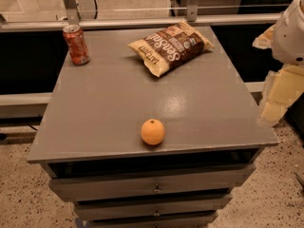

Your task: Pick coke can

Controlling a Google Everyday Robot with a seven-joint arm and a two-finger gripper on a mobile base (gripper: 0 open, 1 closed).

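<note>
At the far left corner of the gray desk (104, 103) stands the coke can (76, 44). It is red-orange with a silver top, and it stands straight up. To its right, along the far side of the desk, lies a bag of chips (171, 46). The bag is brown and pale yellow and is turned a bit sideways. The can and the bag are apart. Near the front edge, about in the middle, sits a round orange (153, 131). It is well apart from both the can and the bag. Under the desk top are drawers (152, 186) with small handles.

Off the right side of the desk, past its edge, is the robot arm (290, 30), a white round part up high. Below it is a pale yellow, blocky part that looks like the gripper (278, 96). It is beside the desk, not over it, and far from the can. It is spread wide open. A speckled floor (19, 194) shows around the desk.
</note>
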